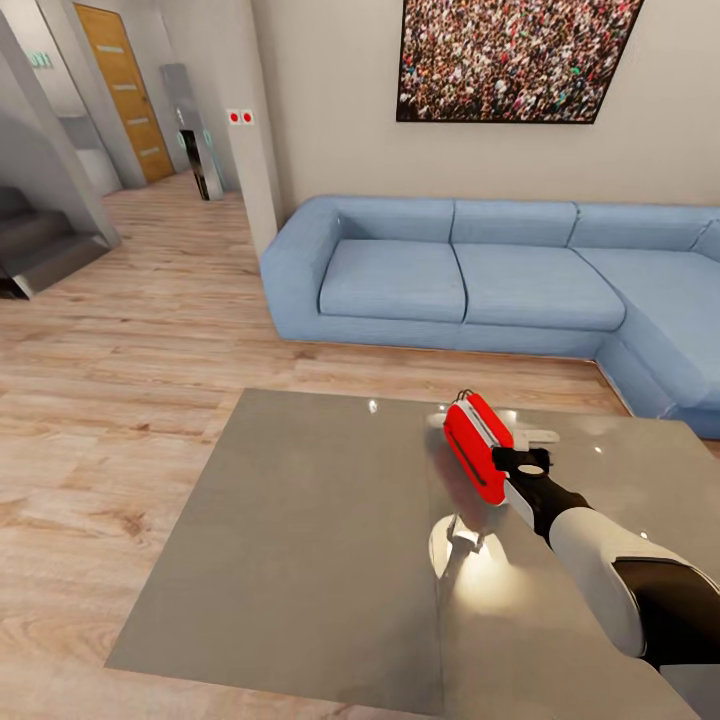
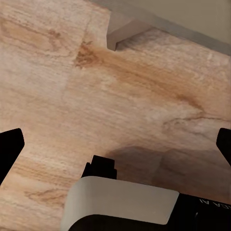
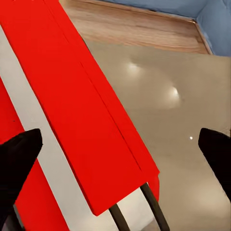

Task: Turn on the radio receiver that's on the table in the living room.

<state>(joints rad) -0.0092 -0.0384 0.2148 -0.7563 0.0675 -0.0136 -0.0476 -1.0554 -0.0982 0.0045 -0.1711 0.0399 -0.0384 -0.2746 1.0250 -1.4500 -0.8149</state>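
The radio receiver stands on edge on the glossy grey table, right of the middle, red faces and white edge showing, its thin strap loop at the far end. My right gripper reaches it from the near right. In the right wrist view the radio receiver looms large between the fingers, and the right gripper is open, with its black fingertips far apart. The left gripper hangs open over the wood floor, beside the table's edge.
A long blue corner sofa runs behind and to the right of the table, under a framed crowd photo. Wood plank floor lies left of the table. Grey stairs and a wall corner stand at the far left.
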